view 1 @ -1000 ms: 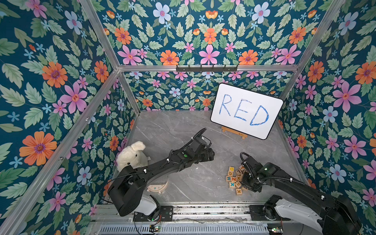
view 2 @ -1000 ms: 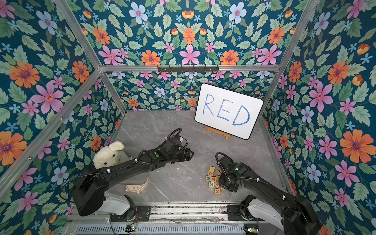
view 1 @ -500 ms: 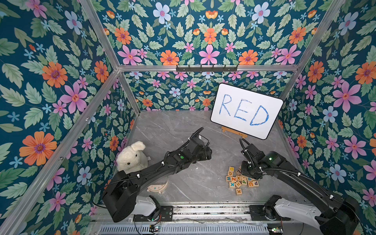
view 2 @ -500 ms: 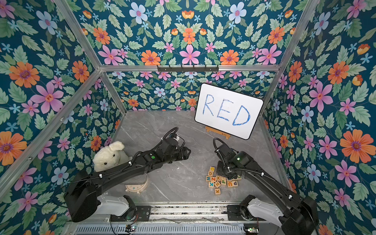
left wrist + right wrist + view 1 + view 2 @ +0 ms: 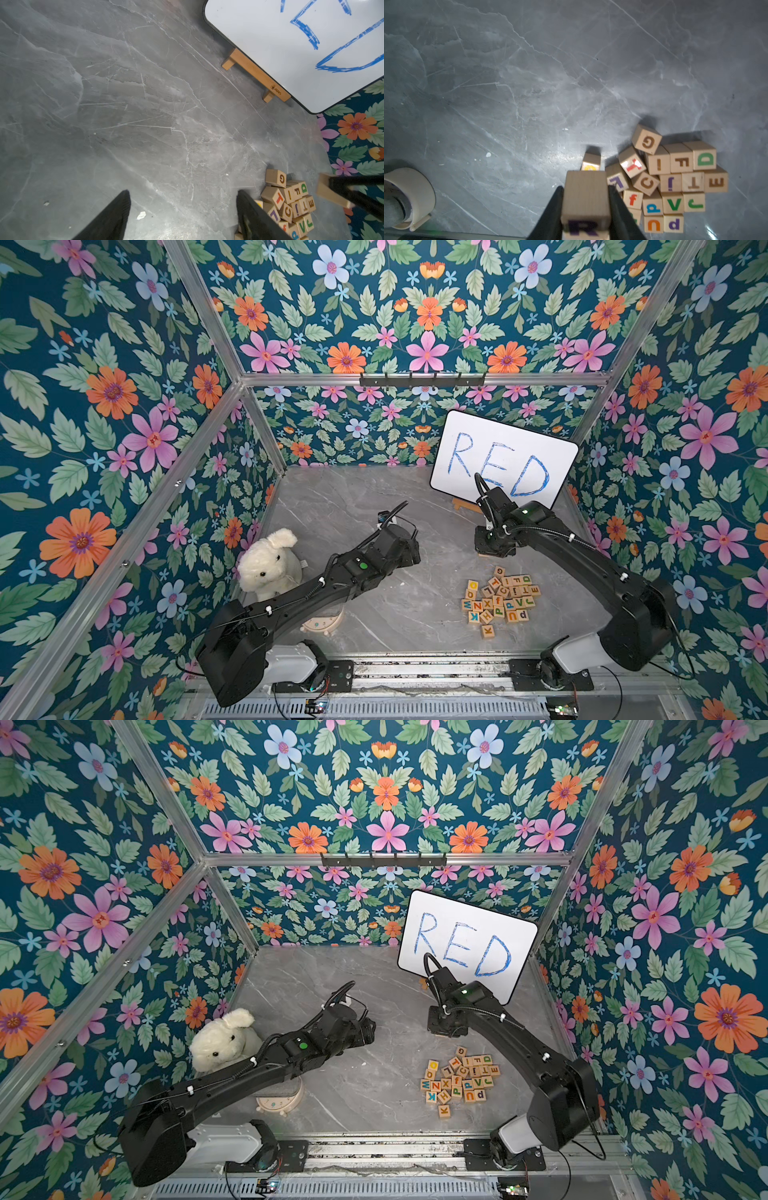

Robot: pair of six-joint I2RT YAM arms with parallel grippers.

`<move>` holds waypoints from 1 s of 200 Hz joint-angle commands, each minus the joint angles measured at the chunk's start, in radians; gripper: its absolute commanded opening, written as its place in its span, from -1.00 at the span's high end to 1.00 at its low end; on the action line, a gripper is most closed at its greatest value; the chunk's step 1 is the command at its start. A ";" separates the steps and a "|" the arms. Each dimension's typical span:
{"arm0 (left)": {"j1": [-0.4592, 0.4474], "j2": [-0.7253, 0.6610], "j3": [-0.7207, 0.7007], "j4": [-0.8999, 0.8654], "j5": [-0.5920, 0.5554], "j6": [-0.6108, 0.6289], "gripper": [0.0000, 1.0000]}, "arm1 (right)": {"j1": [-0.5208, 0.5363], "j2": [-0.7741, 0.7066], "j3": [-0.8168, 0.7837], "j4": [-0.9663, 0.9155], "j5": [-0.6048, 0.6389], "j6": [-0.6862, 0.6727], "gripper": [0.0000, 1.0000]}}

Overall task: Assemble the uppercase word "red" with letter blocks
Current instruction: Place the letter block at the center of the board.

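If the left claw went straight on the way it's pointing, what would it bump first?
Probably the bare grey table. The left gripper aims its open jaws at plain marble; the letter blocks sit off to one side and the whiteboard lies farther on. Depth is unclear.

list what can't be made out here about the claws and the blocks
- right claw: the right arm covers it in both top views; the right wrist view's lower edge cuts the letter on its R block
- left claw: likewise covered by the left arm in both top views
- clock: face mostly under that arm
- letter blocks: some cut by the left wrist view's lower edge
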 commanded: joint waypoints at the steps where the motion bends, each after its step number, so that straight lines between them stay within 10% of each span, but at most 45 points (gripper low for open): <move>1: 0.001 -0.010 -0.005 -0.010 -0.037 -0.014 -0.64 | -0.005 0.076 0.060 0.045 0.038 -0.031 0.42; 200: 0.008 -0.046 -0.057 -0.029 -0.066 -0.049 -0.67 | 0.005 0.631 0.440 0.127 0.042 0.031 0.42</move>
